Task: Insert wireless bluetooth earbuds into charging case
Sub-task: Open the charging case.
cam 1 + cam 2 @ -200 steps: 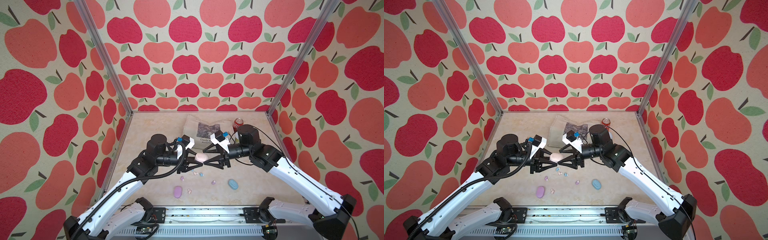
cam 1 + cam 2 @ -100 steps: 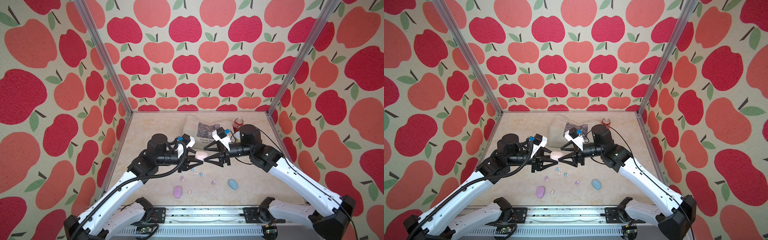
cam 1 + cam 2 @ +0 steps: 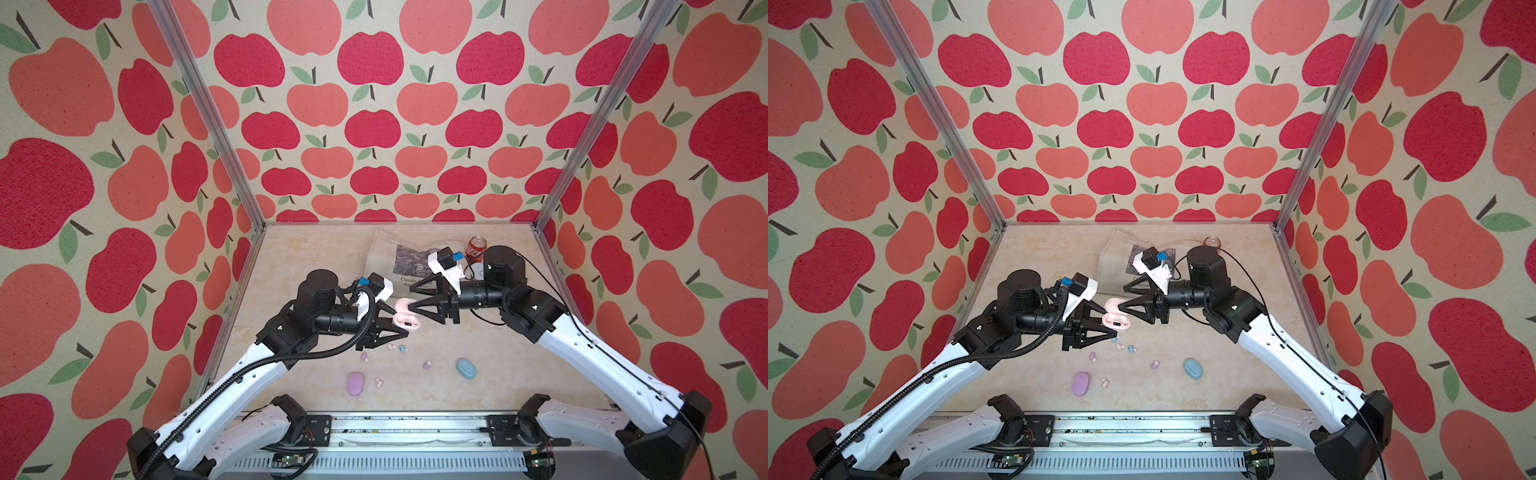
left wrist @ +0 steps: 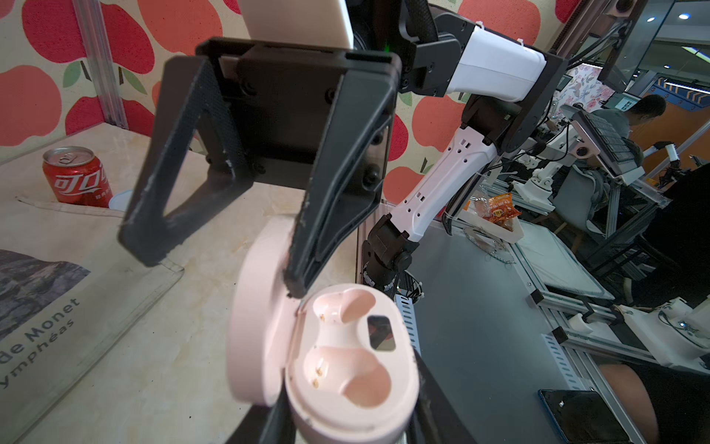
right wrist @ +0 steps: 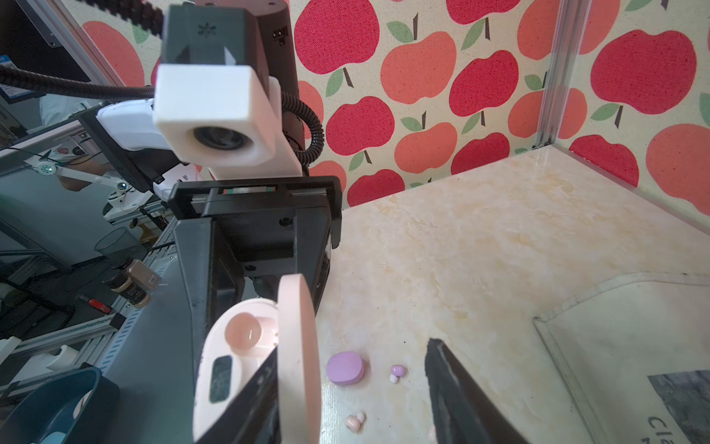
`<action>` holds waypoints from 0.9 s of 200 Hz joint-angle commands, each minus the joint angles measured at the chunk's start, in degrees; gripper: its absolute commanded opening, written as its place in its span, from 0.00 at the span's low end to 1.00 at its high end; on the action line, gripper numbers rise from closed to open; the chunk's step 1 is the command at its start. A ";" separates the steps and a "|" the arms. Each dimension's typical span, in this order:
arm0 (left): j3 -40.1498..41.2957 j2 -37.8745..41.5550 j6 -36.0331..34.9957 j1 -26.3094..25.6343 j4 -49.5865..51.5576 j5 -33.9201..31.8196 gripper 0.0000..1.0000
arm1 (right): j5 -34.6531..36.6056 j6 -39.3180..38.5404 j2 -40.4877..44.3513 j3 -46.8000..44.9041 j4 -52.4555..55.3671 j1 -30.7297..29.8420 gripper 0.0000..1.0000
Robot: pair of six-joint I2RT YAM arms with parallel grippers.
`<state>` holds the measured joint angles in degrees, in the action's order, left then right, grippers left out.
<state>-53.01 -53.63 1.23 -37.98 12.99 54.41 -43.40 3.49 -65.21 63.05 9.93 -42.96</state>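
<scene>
Starting nearest, low in the middle of both top views, a closed lilac case (image 3: 355, 383) lies on the marble tabletop (image 3: 316, 257) with a pink earbud (image 3: 378, 381) just beside it. A closed blue case (image 3: 466, 369) sits further right. Slightly higher in frame, more earbuds lie loose: a lilac earbud (image 3: 364, 356), a second lilac earbud (image 3: 427, 365), a second pink earbud (image 3: 390, 346) and a blue earbud (image 3: 402, 348). At centre frame, my left gripper (image 3: 400, 322) is clamped on the base of the pink charging case (image 3: 409, 321), lid swung open. My right gripper (image 3: 410, 297) has its jaws apart, with one fingertip (image 4: 303, 269) touching the lid near the hinge. Farthest, upper right of the tabletop, lie a Monet tote bag (image 3: 384, 253) and a red cola can (image 3: 475, 249).
</scene>
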 commanded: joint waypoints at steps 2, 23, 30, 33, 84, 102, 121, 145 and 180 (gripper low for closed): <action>-1.48 0.32 1.32 -0.16 -2.44 1.22 0.03 | -0.22 -0.13 0.26 0.24 -1.06 0.10 0.48; -1.30 0.19 2.72 -0.01 -3.35 0.86 0.03 | -0.88 -0.75 0.60 -0.07 -1.29 0.15 0.36; -1.18 0.11 3.25 0.00 -3.62 0.80 0.03 | -1.03 -1.03 0.77 -0.32 -1.28 0.16 0.32; -1.14 0.12 3.40 -0.06 -3.74 0.84 0.03 | -1.03 -1.06 0.87 -0.42 -1.32 0.11 0.30; -1.29 -0.51 6.55 0.10 -5.26 0.57 0.13 | -0.13 -2.64 2.69 -1.57 -2.15 0.15 0.06; -1.09 -0.05 6.91 0.18 -5.37 -0.44 0.46 | 1.30 -3.61 3.56 -1.70 -2.04 0.15 0.02; -1.08 1.51 5.53 0.24 -4.04 -2.68 0.68 | 2.80 -5.16 4.44 -1.45 -1.15 0.16 0.00; -2.22 3.62 3.07 0.88 -0.12 -3.65 0.77 | 4.78 -7.67 5.56 -0.98 0.49 0.11 0.00; -5.60 6.05 1.02 3.97 4.85 -6.78 0.83 | 8.36 -13.32 6.89 0.61 5.29 -0.09 0.00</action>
<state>-54.65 -49.30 4.69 -35.86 13.87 50.61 -38.46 -4.49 -59.61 61.91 10.83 -42.98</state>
